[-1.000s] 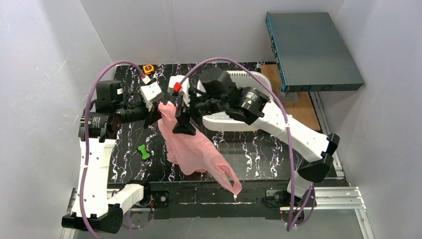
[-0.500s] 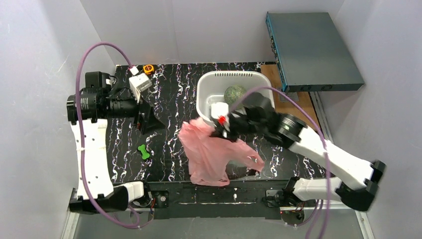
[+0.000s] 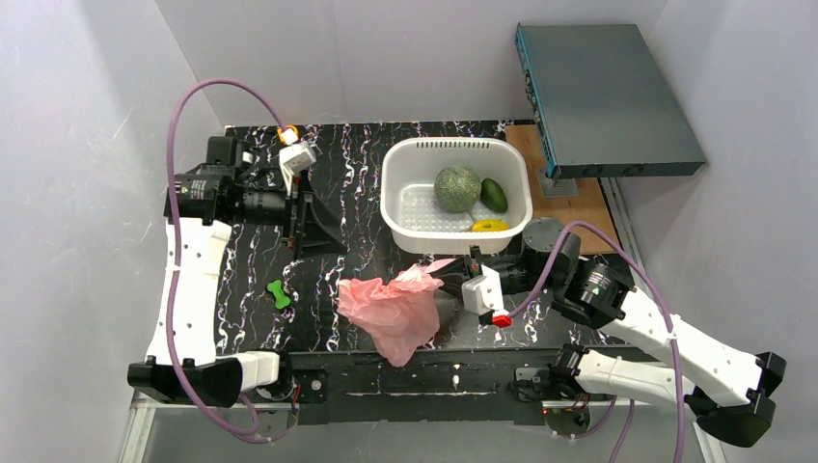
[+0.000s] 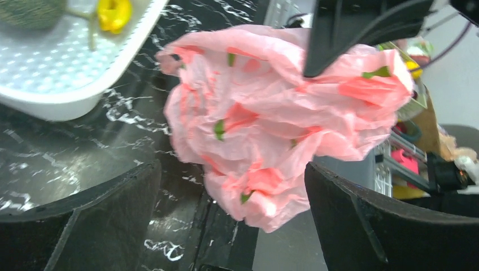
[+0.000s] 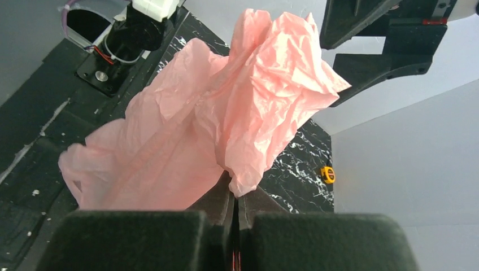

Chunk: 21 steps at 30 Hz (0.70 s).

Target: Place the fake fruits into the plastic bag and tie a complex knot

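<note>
The right gripper [image 5: 234,210] has its jaws pressed together on a fold of the pink plastic bag [image 3: 391,309]. The bag hangs crumpled above the black marbled table [image 3: 357,174], just in front of the white perforated basket [image 3: 388,198]. In the basket lie the netted melon [image 3: 457,188], the dark green avocado [image 3: 493,195] just beside it, and the small yellow fruit [image 3: 490,226] against the near wall. Left of the basket the left gripper [image 3: 313,227] hangs with jaws wide apart, gripping nothing. A green bone-shaped toy [image 3: 280,293] lies left of the basket and nearer the arm bases.
</note>
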Tool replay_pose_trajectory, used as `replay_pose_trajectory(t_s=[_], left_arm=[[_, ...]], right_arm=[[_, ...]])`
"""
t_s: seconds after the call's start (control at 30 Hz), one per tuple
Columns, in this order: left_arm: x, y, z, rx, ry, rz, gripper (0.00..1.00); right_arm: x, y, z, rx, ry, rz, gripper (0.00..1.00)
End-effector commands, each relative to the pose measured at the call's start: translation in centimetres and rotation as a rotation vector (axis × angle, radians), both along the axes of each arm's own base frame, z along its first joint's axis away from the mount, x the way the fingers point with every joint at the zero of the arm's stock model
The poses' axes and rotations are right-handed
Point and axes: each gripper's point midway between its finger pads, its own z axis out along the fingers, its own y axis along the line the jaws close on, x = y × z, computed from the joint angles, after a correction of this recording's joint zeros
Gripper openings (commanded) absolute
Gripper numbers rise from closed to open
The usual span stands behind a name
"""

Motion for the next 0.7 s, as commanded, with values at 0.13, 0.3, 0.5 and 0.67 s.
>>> replay_pose_trajectory(t_s=[0.13, 0.3, 0.5, 0.67], left_arm=[[-4.3, -1.5, -0.3, -0.022, 0.001, -0.103, 0.98], [-4.5, -1.5, -2.3, 0.028, -0.019, -0.102, 0.98], [-5.3, -2.2, -4.8, 0.100, 0.010, -0.156, 0.98], [-6.2, -2.4, -5.9, 0.116, 0.047, -0.174, 0.63]], right_arm=[[0.2, -0.2, 2.6, 0.092, -0.097, -0.016, 0.01], [0.1, -0.5, 2.7, 0.104, -0.088, -0.020, 0.01], [0.5, -0.5, 2.8, 0.106, -0.077, -0.046, 0.01], [1.2, -0.8, 2.7, 0.098, -0.059, -0.099, 0.01]])
